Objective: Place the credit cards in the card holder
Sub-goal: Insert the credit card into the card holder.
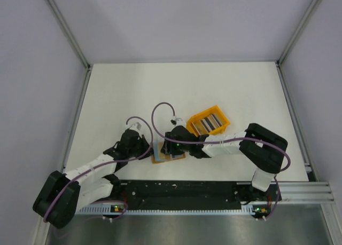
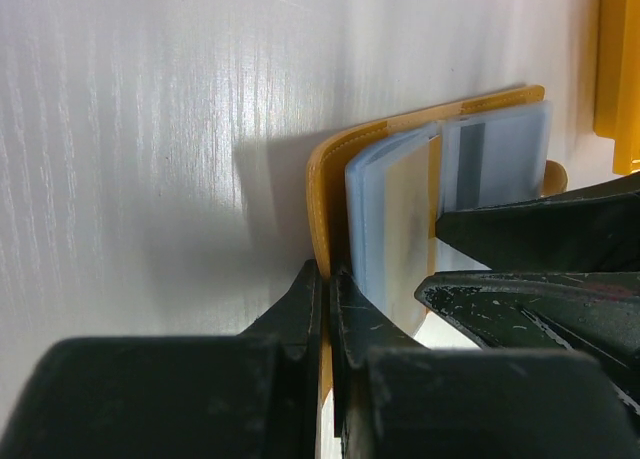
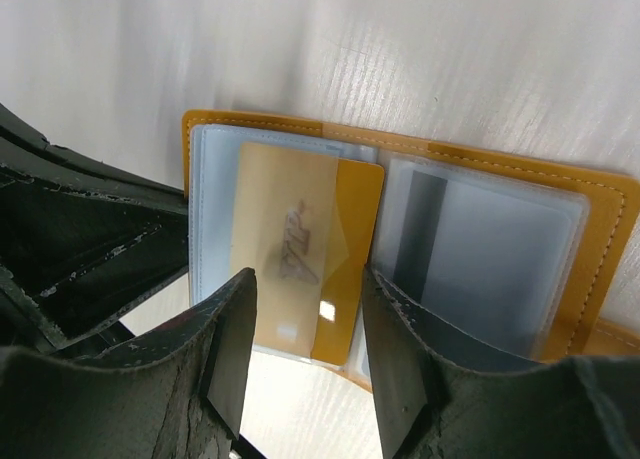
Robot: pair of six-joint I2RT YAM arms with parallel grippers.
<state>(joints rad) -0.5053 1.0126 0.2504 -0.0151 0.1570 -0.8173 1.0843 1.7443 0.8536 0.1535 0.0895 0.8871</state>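
Card holder (image 1: 166,158) is lying open on the worktop (image 1: 133,90), close to the near edge, a little left of its middle. Left end effector (image 2: 326,274) is pinching the holder's left cover edge, jaws fully closed on it. Right end effector (image 3: 310,289) is hanging partly open over the left page. Its fingers (image 3: 232,359) are straddling the lower end of a yellow card (image 3: 315,229) sitting part-way in a clear sleeve, gripping nothing. Grey card with dark stripe (image 3: 470,249) is showing through the right page's sleeve. Striped row of cards (image 1: 208,123) is resting in the orange bin (image 1: 202,112), just behind and right of the holder.
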